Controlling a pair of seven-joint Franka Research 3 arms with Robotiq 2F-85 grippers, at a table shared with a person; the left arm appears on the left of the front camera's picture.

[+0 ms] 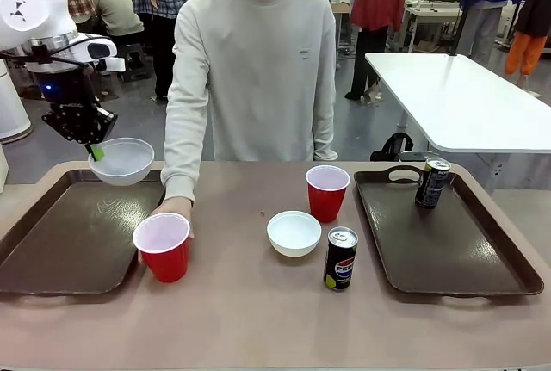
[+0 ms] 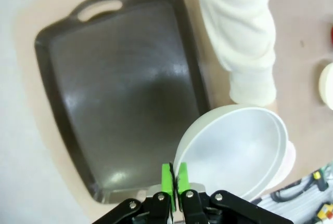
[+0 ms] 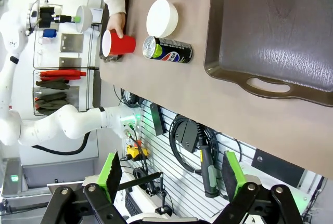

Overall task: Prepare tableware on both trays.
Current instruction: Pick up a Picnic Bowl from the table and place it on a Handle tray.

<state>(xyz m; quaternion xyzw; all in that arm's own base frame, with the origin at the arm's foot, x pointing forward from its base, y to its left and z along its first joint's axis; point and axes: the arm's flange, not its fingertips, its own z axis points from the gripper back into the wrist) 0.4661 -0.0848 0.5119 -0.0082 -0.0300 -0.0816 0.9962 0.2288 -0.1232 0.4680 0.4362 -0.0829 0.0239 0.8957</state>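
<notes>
A: Table (image 1: 258, 319) first, near edge. What's closest, counted from the left tray (image 1: 60, 242)?

B: Red cup (image 1: 163, 246), upright on the table right at that tray's near right corner. The person's hand (image 1: 176, 209) rests on its far side. Further right of the tray is the Pepsi can (image 1: 341, 258), upright. The second bowl (image 1: 294, 232) is a bit farther back, and the second red cup (image 1: 327, 192) stands behind that. All three are on bare table.

A: Right gripper?

B: Right gripper (image 3: 171, 168) has its fingers spread wide with nothing between them. It's up off the table, well apart from the left tray.

A: The relation that matters?

B: Left gripper (image 1: 97, 152) is pinched tight on the rim of the held bowl (image 1: 122, 160), mouth up. The bowl hangs over the left tray's right rim, toward its near half. The tray floor lies below and toward the left and far side, and its long axis runs near to far. The left arm is plainly the nearer one.

A: Anything in the way?

B: Sleeve (image 2: 244, 52). It crosses beside the tray's right rim, just next to the bowl. No tableware is on that tray yet. My guess is to set the bowl down toward the tray's middle, away from the sleeve.

A: Farthest?

B: Right tray (image 1: 448, 255), well right of the left tray. A dark can (image 1: 432, 182) stands upright at its far end.
</notes>
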